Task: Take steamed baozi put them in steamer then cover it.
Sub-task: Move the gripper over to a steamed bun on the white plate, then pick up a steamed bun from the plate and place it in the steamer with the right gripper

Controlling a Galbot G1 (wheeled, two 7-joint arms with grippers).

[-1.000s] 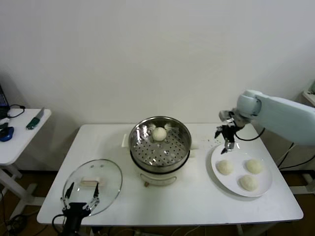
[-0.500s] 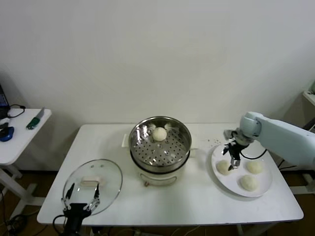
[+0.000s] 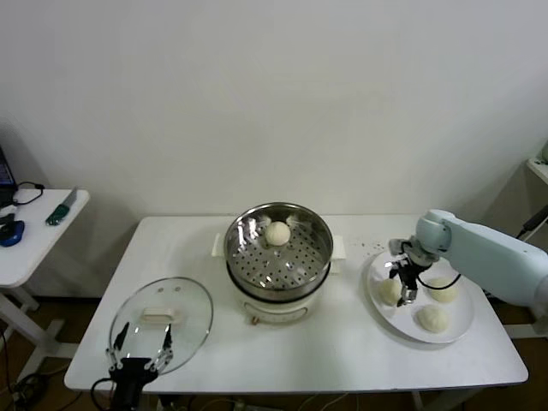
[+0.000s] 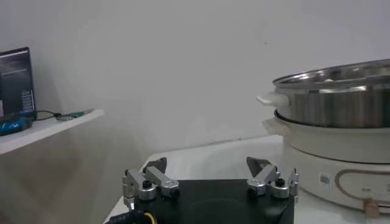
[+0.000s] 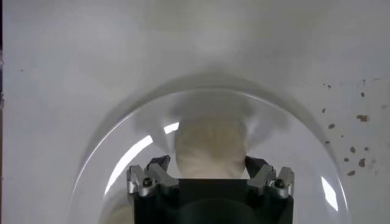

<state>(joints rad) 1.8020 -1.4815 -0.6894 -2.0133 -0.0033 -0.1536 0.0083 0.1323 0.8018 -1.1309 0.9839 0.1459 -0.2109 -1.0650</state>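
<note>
Down on the plate [image 3: 454,330] at the tabletop's [image 3: 342,342] right side, the right claw [image 3: 402,287] is seen straddling a bun [image 5: 210,149], one finger [image 5: 155,176] on either flank. Whether the dough is pinched yet cannot be told. Two more buns [image 3: 432,318] are left on the plate, and one bun [image 3: 276,232] is already lodged in the steamer [image 3: 278,253] at centre. A gentle, even squeeze at the bun's widest part is called for, then a straight lift, so the soft dough is not dented. Compared with a second ago, the claw has been lowered from above the plate's rim onto this bun. The left claw [image 3: 137,351], spread wide, is parked by the glass lid [image 3: 163,321].
</note>
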